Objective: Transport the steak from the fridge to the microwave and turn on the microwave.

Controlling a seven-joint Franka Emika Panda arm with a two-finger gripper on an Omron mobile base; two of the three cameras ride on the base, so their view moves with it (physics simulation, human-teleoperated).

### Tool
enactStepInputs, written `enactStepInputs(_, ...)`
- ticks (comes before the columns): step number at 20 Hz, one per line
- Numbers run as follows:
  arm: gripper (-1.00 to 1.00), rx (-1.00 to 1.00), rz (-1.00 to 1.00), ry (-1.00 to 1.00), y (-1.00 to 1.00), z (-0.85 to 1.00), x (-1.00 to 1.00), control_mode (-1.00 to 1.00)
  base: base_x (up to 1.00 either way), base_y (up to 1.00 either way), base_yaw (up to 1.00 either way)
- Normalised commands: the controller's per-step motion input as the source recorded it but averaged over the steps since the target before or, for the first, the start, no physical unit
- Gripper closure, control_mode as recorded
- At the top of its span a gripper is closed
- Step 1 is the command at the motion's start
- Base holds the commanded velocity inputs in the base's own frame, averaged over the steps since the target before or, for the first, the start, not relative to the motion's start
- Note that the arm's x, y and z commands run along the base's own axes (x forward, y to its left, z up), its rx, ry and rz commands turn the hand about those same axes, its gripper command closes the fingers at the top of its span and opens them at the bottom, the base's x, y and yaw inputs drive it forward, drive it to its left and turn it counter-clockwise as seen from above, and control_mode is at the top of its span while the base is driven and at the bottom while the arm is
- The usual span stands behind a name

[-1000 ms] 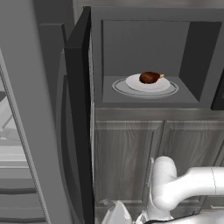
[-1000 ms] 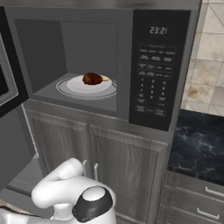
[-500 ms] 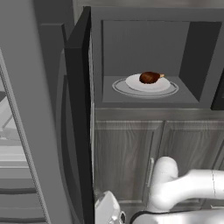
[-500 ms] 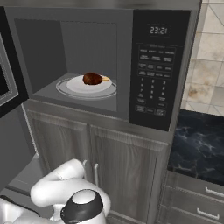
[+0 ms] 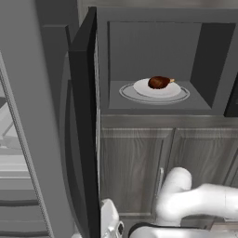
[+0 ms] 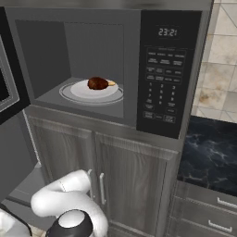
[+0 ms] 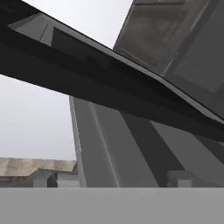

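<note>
The steak [image 5: 159, 82] [image 6: 97, 83], a glossy reddish-brown lump with a tan tip, lies on a white plate [image 5: 172, 90] on the round glass turntable [image 5: 128, 93] inside the microwave [image 6: 162, 78]. The microwave's black door [image 5: 83, 116] [image 6: 6, 88] stands swung wide to the left. The fridge [image 5: 28, 116] rises at the left, with pale shelves low down. My arm [image 5: 195, 202] [image 6: 65, 199] is folded low in front of the cabinets, well below the steak. In the hand view my gripper [image 7: 113, 181] looks up at the slanting underside of the door [image 7: 87, 78], fingers [image 7: 43, 178] wide apart, nothing between them.
Grey-brown wood cabinet doors [image 5: 135, 167] [image 6: 129, 176] stand under the microwave. A dark marble counter [image 6: 208, 157] with drawers [image 6: 208, 208] below lies to the right, under a tiled wall [image 6: 222, 55]. The open door and the fridge close in the left side.
My arm has sunk lower and its hand has shifted slightly left beneath the open door. The steak, plate and door have not moved.
</note>
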Motion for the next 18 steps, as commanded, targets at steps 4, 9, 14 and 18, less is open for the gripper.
enactStepInputs(4,-1.0,0.07,-0.09,-0.18,0.01,0.21,0.03,-1.0,0.0,0.0,0.0)
enactStepInputs(9,-1.0,0.09,-0.11,-0.2,0.0,0.34,0.01,-1.0,0.0,0.0,0.0)
enactStepInputs(14,-1.0,0.14,-0.14,-0.24,0.0,0.4,0.02,-1.0,0.0,0.0,0.0)
enactStepInputs(18,-1.0,0.15,-0.15,-0.23,0.0,0.27,0.12,-1.0,0.0,0.0,0.0)
